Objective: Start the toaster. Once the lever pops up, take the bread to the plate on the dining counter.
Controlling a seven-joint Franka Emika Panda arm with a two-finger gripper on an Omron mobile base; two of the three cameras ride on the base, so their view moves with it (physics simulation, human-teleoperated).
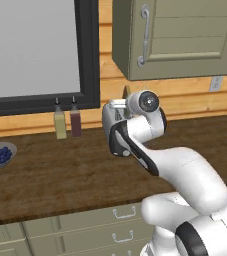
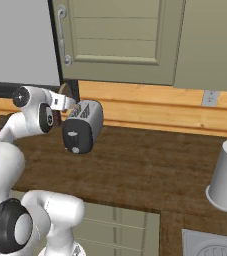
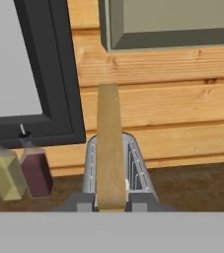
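We have the gripper (image 3: 111,203) clenched on the flat pale-tan bread slice (image 3: 108,148), which is already out of the slot of the rounded silver-grey toaster (image 2: 82,127). Best lift it straight up, well clear of the toaster, before swinging off the dark wood tabletop (image 1: 60,175).

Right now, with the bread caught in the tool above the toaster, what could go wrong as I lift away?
1. The tool pinches only the near edge of the bread; the slice might slip or swing.
2. The bread is already clear of the slots of the toaster, but a low, slanted pull might knock it on the toaster.
3. The two bottles stand close beside the toaster; a wide swing that way might topple them.
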